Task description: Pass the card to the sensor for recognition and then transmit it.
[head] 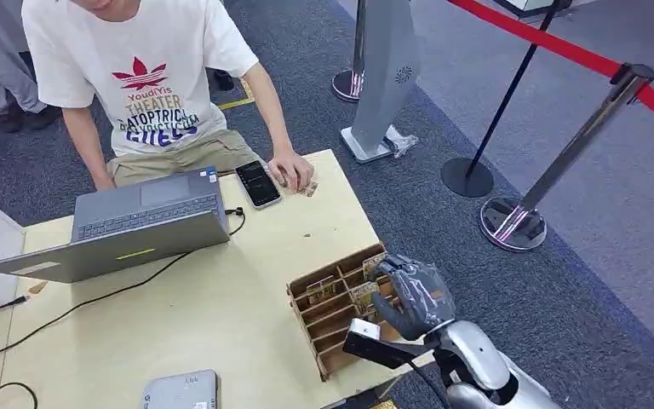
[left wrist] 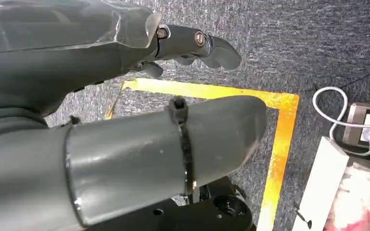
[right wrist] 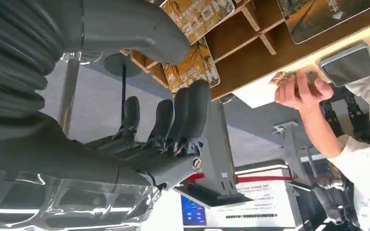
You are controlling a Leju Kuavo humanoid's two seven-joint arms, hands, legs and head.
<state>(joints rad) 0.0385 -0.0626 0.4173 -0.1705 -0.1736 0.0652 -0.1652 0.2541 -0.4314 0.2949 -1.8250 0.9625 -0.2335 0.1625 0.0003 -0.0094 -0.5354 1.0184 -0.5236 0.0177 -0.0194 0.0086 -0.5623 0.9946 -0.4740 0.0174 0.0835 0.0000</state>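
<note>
From the head camera I see my right hand point(head: 413, 294) over the far right end of the wooden card rack point(head: 324, 319), which sits at the right edge of the light wooden table point(head: 221, 315). The fingers curl down toward the upper slots. On the right wrist camera, the thumb point(right wrist: 139, 29) and the darker fingers point(right wrist: 188, 115) sit on either side of a yellow patterned card point(right wrist: 192, 65) that stands in its slot. The fingertips look very close to the card's edge, but I cannot tell whether they actually press it or merely bracket it, so I won't call it a grip. A second patterned card point(right wrist: 200, 14) stands in the neighbouring compartment, just past the thumb.

My left hand point(left wrist: 125, 110) hangs over dark grey carpet marked with yellow tape point(left wrist: 274, 144). Its fingers are stretched out and apart from the thumb, holding nothing.

Across the table a person in a white printed T-shirt point(head: 136, 77) sits behind an open grey laptop point(head: 128, 226). Their hand point(head: 292, 170) rests on the tabletop at the far edge, on some small cards, just beside a dark phone point(head: 258, 184) lying flat. A grey box-shaped device point(head: 180, 392) sits at the table's near edge, well apart from the rack. Beyond the table, stanchions carry a red belt point(head: 562, 47).
</note>
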